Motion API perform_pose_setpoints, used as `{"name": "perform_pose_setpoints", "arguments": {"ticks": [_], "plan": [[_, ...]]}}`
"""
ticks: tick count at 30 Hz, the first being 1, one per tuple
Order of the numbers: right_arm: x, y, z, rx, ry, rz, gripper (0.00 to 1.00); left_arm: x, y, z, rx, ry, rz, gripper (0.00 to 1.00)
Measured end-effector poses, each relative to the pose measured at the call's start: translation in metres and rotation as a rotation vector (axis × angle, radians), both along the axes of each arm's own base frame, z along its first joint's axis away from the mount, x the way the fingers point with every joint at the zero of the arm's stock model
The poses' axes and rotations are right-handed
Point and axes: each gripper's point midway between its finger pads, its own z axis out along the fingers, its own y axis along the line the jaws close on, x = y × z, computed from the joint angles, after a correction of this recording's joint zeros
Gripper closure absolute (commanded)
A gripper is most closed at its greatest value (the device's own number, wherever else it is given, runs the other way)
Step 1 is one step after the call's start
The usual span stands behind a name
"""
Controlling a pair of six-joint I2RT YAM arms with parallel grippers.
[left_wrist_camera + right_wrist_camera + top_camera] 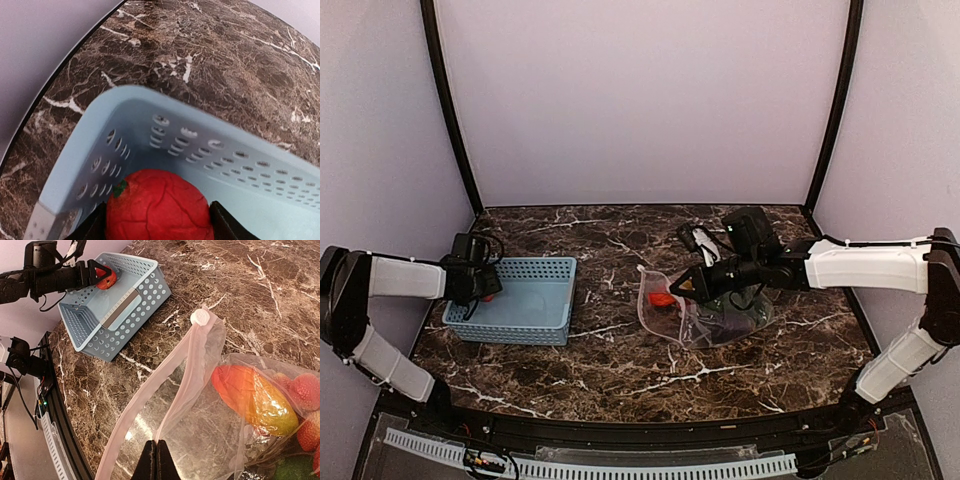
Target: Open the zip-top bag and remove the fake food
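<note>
On the dark marbled table (620,385), seen from above, the zip-top bag (196,436) lies at about 3 o'clock from the light-blue basket (510,328), well apart from it. Its long axis runs roughly 9 to 3, and the mouth faces 9 o'clock, toward the basket. In the right wrist view the pale pink zip strip (186,371) slants from the white slider (201,317) at 1 o'clock down toward 7 o'clock. The two lips stand parted, so the mouth gapes. The right gripper (154,460) is clenched tight on the bag's clear film just inside that mouth, its fingertips pressed together with no gap. Most of the fake food sits inside, toward the closed end. An orange-red piece (252,399) lies nearest the mouth with its long axis from 10 to 4 o'clock. Bumpy red balls (306,389) touch its far end at 3 o'clock, and a bit of green (292,469) shows at 5 o'clock (too cut off to name). The eggplant cannot be made out. One item is outside the bag: the left gripper (159,226) grasps a red tomato piece (157,202), one dark finger against each side of it and its small green leaf pointing to 10 o'clock. It hangs inside the basket's left end — close to a corner and near the perforated walls — and whether it touches the floor cannot be told.
</note>
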Motion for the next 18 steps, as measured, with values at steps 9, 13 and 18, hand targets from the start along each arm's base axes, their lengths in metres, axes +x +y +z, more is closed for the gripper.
{"name": "perform_pose_setpoints", "arguments": {"ticks": [9, 13, 18], "plan": [[0.000, 0.000, 0.000, 0.002, 0.001, -0.002, 1.00, 0.041, -0.010, -0.001, -0.020, -0.018, -0.048, 0.29], [0.000, 0.000, 0.000, 0.002, 0.002, -0.002, 1.00, 0.047, -0.014, 0.000, -0.036, -0.024, -0.067, 0.19], [0.000, 0.000, 0.000, 0.002, 0.001, -0.003, 1.00, 0.043, -0.017, 0.003, -0.053, -0.022, -0.086, 0.12]]}}
